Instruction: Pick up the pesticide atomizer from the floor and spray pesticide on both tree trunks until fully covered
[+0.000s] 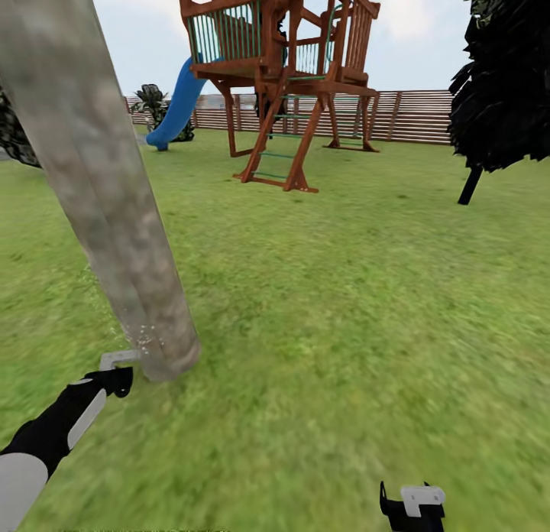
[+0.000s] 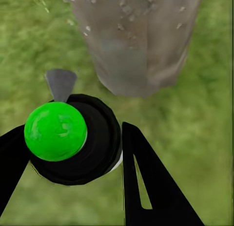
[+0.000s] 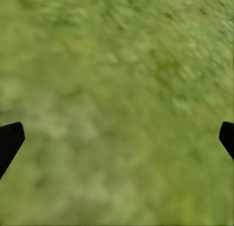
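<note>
My left gripper (image 1: 116, 379) is shut on the pesticide atomizer (image 2: 73, 138), a dark round body seen from above with a green dot on top. Its grey nozzle (image 2: 60, 84) points at the base of a tree trunk (image 2: 136, 41) a short way off. In the head view the thick grey-brown mottled tree trunk (image 1: 99, 196) leans up to the top left, and my left gripper's pale bracket (image 1: 118, 358) sits just left of its flared base. Small pale droplets speckle the bark low down. My right gripper (image 1: 412, 505) hangs open over bare grass, with nothing between its fingers (image 3: 9, 141).
A wooden play tower (image 1: 286, 66) with a blue slide (image 1: 177, 104) stands far ahead before a slatted fence (image 1: 412, 115). A dark-leaved shrub (image 1: 504, 81) on a thin stem is at the right. A small palm (image 1: 153, 102) stands by the slide. Grass lies all around.
</note>
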Robot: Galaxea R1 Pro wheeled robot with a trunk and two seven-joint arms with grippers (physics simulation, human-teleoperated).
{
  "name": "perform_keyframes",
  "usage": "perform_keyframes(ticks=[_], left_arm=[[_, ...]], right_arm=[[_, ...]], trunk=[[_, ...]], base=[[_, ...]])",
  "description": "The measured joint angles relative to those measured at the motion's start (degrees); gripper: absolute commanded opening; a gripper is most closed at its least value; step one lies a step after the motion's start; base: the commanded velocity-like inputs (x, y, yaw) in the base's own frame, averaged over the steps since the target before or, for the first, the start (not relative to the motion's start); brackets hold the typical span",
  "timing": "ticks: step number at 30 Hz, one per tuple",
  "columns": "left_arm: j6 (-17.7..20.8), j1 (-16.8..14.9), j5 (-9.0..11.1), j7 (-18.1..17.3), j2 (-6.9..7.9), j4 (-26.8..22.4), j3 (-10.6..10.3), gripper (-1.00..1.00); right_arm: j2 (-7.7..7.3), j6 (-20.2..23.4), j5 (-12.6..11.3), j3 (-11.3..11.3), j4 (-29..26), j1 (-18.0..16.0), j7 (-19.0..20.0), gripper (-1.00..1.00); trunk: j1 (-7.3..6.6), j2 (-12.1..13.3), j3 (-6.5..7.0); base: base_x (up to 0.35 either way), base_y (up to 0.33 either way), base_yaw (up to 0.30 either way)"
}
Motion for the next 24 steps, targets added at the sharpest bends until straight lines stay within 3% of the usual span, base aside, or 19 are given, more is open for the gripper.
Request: perform_keyframes(ticks=[1,3,5,9,12,14,24], left_arm=[[0.1,-0.1,0.1,-0.1,-0.35,-1.1,-0.1,-1.00],[5.5,-0.1,0.1,-0.3,-1.01,-5.9,-0.1,-1.00],[8.9,-0.4,-0.3,-0.4,-0.42,-8.2,0.1,-1.00],[9.6,-1.1,-0.4,-1.8,2.09,-8.1,0.2,-1.00],[9.7,-0.8,-0.4,-6.7,1.79,-8.1,-0.8,-1.00],[9.8,-1.2,-0.5,-8.1,1.32,-8.7,-1.9,-1.00],[9.7,-0.7,-1.0,-9.0,2.03,-7.9,-2.1,-1.00]], right_arm=[[0.00,0.0,0.0,0.0,0.0,0.0,0.0,1.00],[0.00,0.0,0.0,0.0,0.0,0.0,0.0,1.00],[0.00,0.0,0.0,0.0,0.0,0.0,0.1,1.00],[0.00,0.0,0.0,0.1,0.0,0.0,0.1,1.00],[0.00,0.0,0.0,0.0,0.0,0.0,0.1,1.00],[0.00,0.0,0.0,0.1,0.0,0.0,0.1,1.00],[0.00,0.0,0.0,0.1,0.0,0.0,0.1,1.00]], trunk=[[0.00,0.0,0.00],[0.00,0.0,0.00],[0.00,0.0,0.00],[0.00,0.0,0.00],[0.00,0.0,0.00],[0.00,0.0,0.00],[0.00,0.0,0.00]], base=[[0.000,0.000,0.187],[0.000,0.000,0.187],[0.000,0.000,0.187],[0.000,0.000,0.187],[0.000,0.000,0.187],[0.000,0.000,0.187],[0.000,0.000,0.187]])
